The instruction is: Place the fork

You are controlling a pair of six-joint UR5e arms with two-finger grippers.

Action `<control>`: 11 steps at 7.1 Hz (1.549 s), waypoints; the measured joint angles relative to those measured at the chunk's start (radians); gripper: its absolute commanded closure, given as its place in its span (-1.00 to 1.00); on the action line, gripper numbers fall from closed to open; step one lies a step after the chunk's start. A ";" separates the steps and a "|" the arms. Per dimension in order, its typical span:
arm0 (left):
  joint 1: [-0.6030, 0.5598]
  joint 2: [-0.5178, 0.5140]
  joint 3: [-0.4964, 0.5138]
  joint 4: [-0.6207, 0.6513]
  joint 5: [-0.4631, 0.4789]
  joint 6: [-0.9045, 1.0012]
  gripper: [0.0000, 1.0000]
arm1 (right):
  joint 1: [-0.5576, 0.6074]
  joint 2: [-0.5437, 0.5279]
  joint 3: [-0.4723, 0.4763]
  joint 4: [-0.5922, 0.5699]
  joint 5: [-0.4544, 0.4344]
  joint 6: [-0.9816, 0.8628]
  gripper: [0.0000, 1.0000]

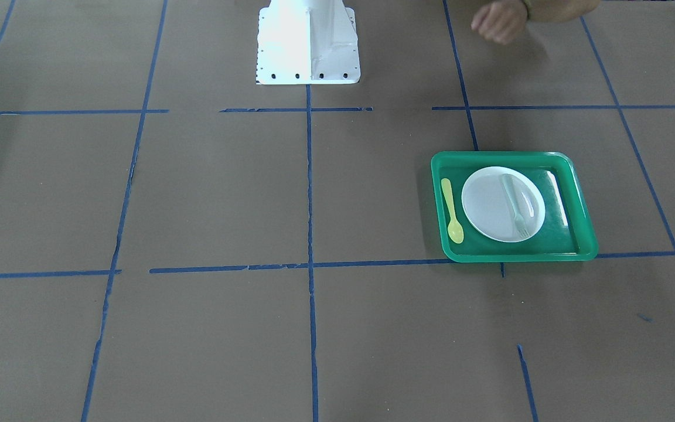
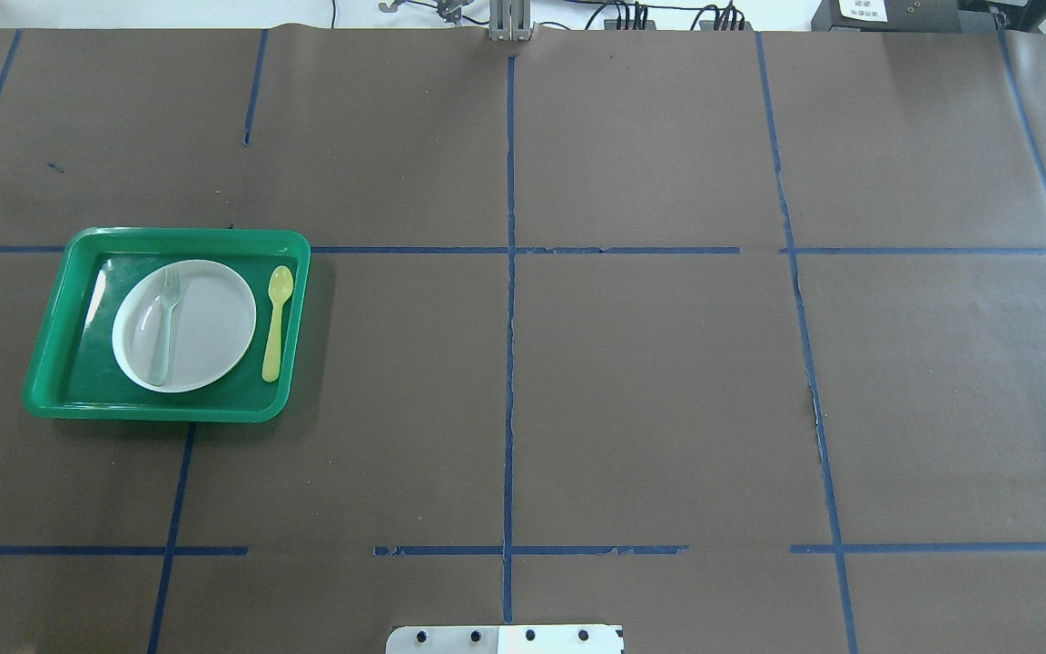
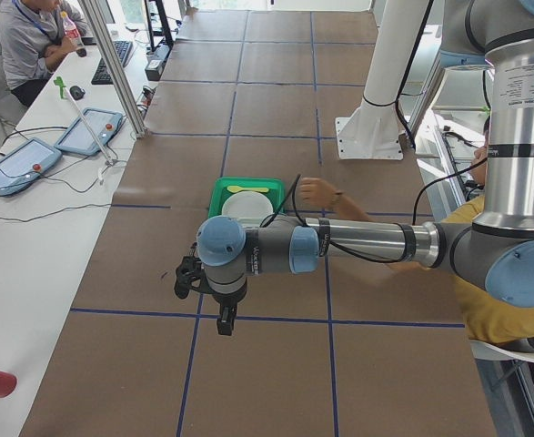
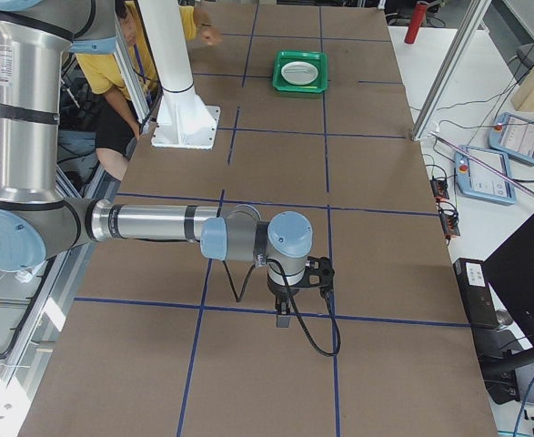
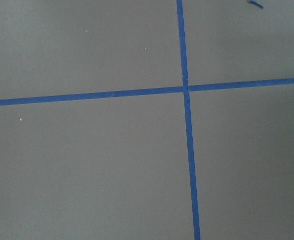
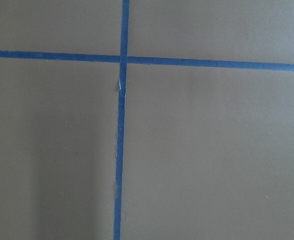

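Over the brown-papered table [image 2: 650, 391], crossed with blue tape, two arms, seen only from the side cameras: left arm [image 3: 367, 241] near and large in the left-end view, right arm [image 4: 148, 223] likewise in the right-end view. Left gripper [image 3: 225, 320] and right gripper [image 4: 283, 319] pointing down at bare paper, well apart from the tray. Cannot tell how far either pair of jaws stands open, but nothing is held. Neither caught by the overhead or front views; from the wrist cameras, only paper, tape crossings and, in the left one, the tray's edge.

On the robot's left half, one green tray [image 2: 169, 234], with one white plate [image 2: 210, 331] inside. One fork [image 2: 163, 322] flat on the plate's left part, long axis running from the robot's side to the far side, slightly slanted, tines toward the operators, handle toward the robot. One yellow spoon [image 2: 277, 322] on the tray floor just right of the plate, roughly parallel, bowl also away from the robot.

Front and side views: a person's hand [image 1: 498, 22], blurred at the front view's top edge.
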 measured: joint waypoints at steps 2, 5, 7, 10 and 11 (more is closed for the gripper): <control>0.000 0.004 -0.003 -0.001 0.001 0.002 -1.00 | 0.000 0.000 0.000 0.000 0.000 0.000 -1.00; 0.000 0.001 -0.010 0.002 0.004 -0.004 -1.00 | 0.000 0.000 0.000 0.000 0.000 0.000 -1.00; 0.005 0.006 -0.036 -0.022 0.007 -0.006 -1.00 | 0.000 0.000 0.000 0.000 0.000 0.000 -1.00; 0.130 0.007 -0.125 -0.092 -0.043 -0.195 -1.00 | 0.000 0.000 0.000 0.000 0.000 0.000 -1.00; 0.224 -0.007 -0.159 -0.151 -0.051 -0.343 -1.00 | 0.000 0.000 0.000 0.000 0.000 -0.001 -1.00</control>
